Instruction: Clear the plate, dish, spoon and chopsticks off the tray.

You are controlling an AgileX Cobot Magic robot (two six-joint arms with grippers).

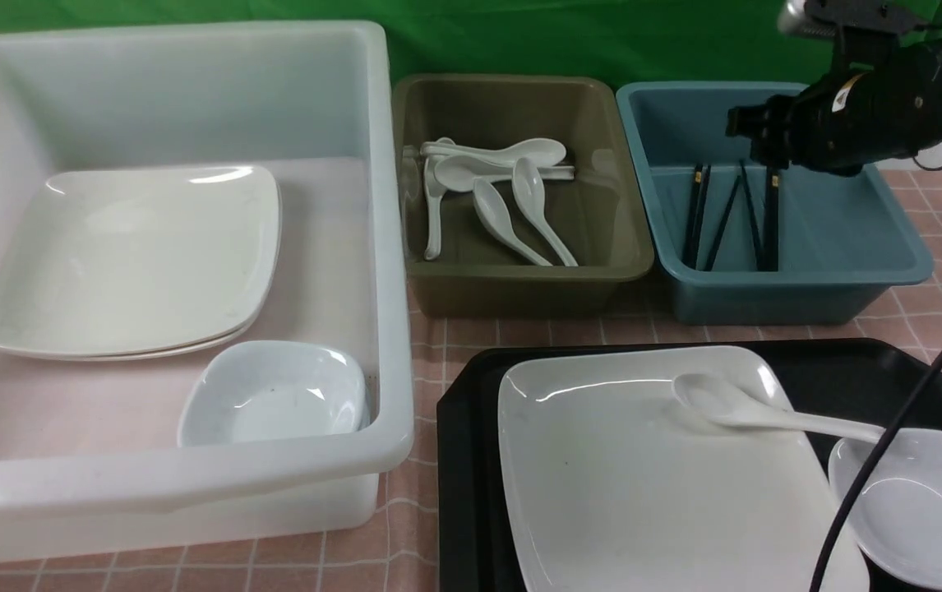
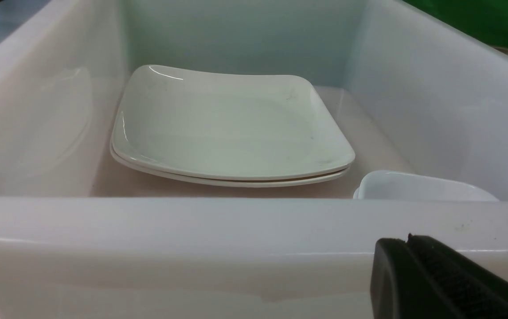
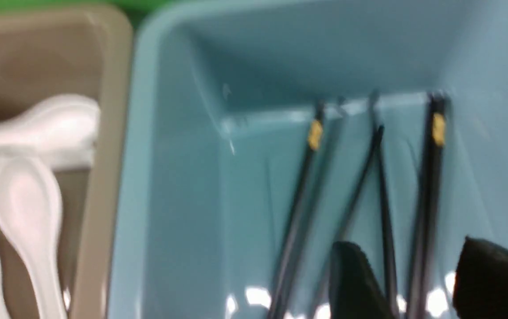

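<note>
Near right corner of the bench: the tray (image 1: 471, 427), black plastic, cut corners, raised rim, dark against the pink checked cloth (image 1: 438, 345). Filling most of it, the plate (image 1: 627, 485): big, shallow, glossy white, square with rounded corners. Across the plate's far right corner, the spoon (image 1: 759, 409), white and glossy, deep oval bowl down on the plate, short thick handle reaching right to the rim of the dish (image 1: 931, 510). Dish small, deep, faintly bluish, round, tight against the plate's right edge and on the tray.

Far right corner: blue bin (image 1: 800, 288), smooth plastic, sloped walls. Inside, the chopsticks (image 3: 429, 177): thin, black, gold bands near the thick ends, flat on the bin floor, a couple crossed, well off the tray. Hovering over them at the bin's mouth, the right gripper (image 3: 422, 283), fingers spread wide, nothing clamped. Wrist picture blurred.

Middle of the far edge: olive bin (image 1: 520, 279), a loose heap of white soup spoons (image 1: 512, 197) inside.

Left side: translucent white tub (image 1: 389, 247), tall walls. Within, two stacked plates (image 1: 134, 255), square and glossy, plus a small bluish bowl (image 1: 274, 395) by the tub's near right corner.

Near left corner, just outside the tub's near wall: left gripper (image 2: 413, 274), only a black textured pad showing. Wide or narrow, impossible to tell.
</note>
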